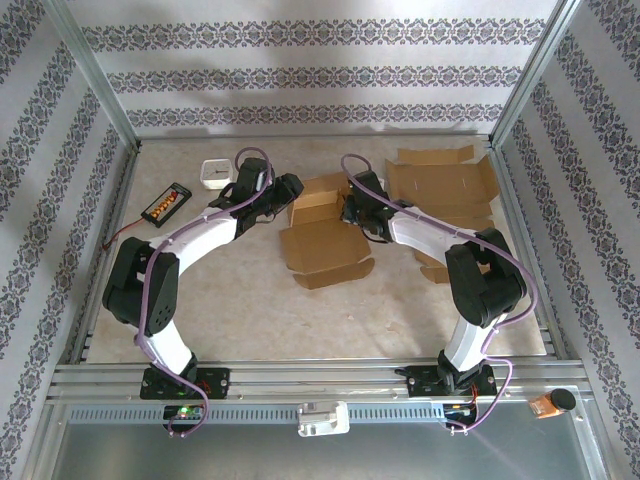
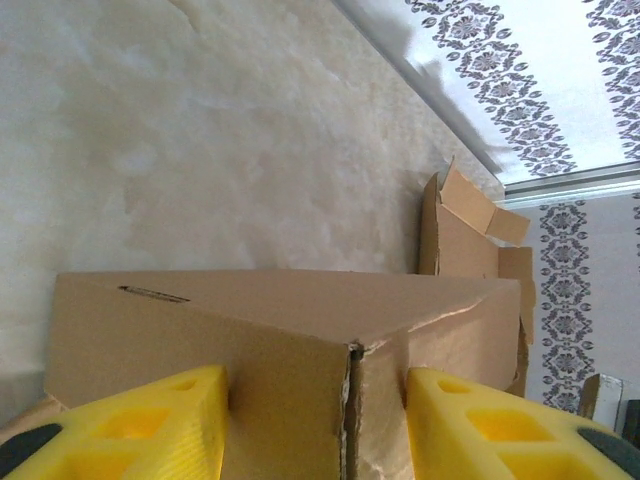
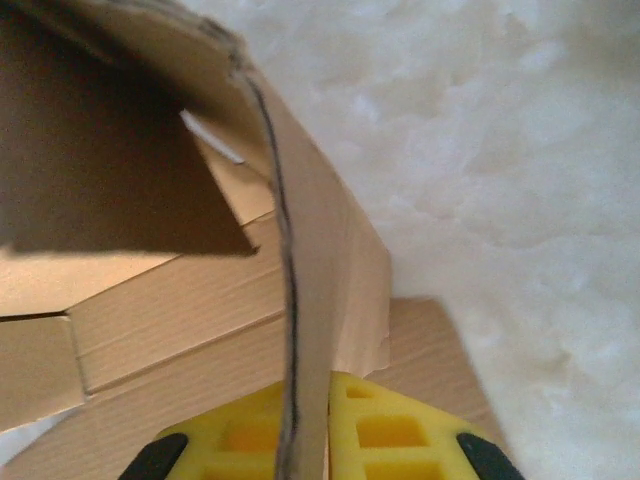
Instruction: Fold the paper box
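Paper box point(image 1: 325, 245) sits half-folded on the table point(image 1: 250, 310), open side up, front flaps still flat. It lies between the two claws.

Left gripper point(image 1: 292, 190) is at the box's back-left corner. In the left wrist view the left gripper point(image 2: 318, 430) straddles a creased vertical corner of the box point(image 2: 300, 320). Its yellow fingers point(image 2: 150, 420) are set wide, one on each side wall, and both inner faces lie against the cardboard. We read that as a wide hold on the corner. There is a small tear at the crease.

Right gripper point(image 1: 350, 210) is at the box's back-right side. In the right wrist view the right gripper point(image 3: 305, 450) has a raised box wall point(image 3: 180, 330) edge-on between its fingers point(image 3: 400, 435). The gap is narrow and the wall is pinched. That wall tilts over the box interior, and a flap throws shadow inside.

Around the box:
- Spare cardboard blanks point(image 1: 440, 185) lie flat to the right of the box and a bit behind it. They also show beyond the box in the left wrist view point(image 2: 460, 235).
- A small white tray point(image 1: 216, 174) sits to the left of and behind the box.
- A black device with orange cells point(image 1: 166, 204) sits further left of the box, with a wire trailing off it.
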